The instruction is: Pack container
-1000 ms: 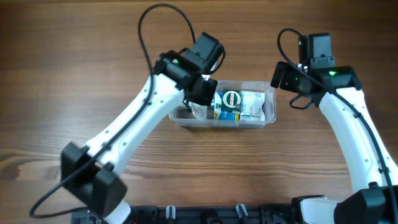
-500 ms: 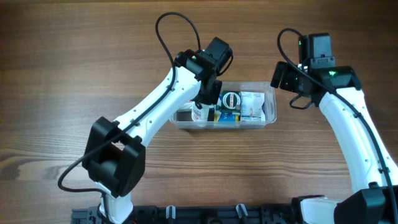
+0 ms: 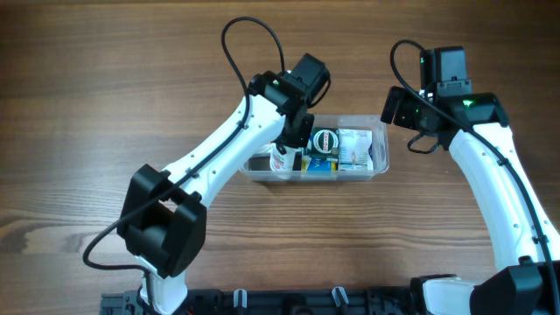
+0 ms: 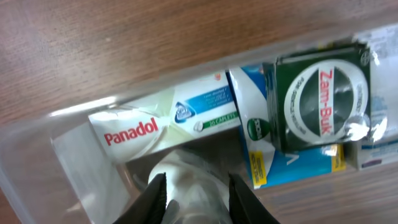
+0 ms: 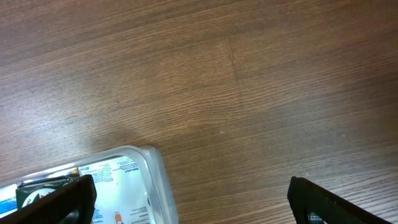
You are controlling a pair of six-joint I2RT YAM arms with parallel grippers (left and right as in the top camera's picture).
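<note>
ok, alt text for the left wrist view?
The left gripper holds a white item in the clear container, next to a Panadol box. To the right, a green Zam-Buk box lies on a blue-and-white pack.

There goes the left arm [image 3: 234, 150], swinging right toward centre frame, with the left gripper [image 4: 196, 186] now lowering a white bottle [image 4: 194, 169] into the container's [image 3: 350, 175] left end.

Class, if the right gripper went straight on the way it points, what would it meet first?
The right gripper would likely meet bare table just beyond the container corner; depth unclear.
</note>
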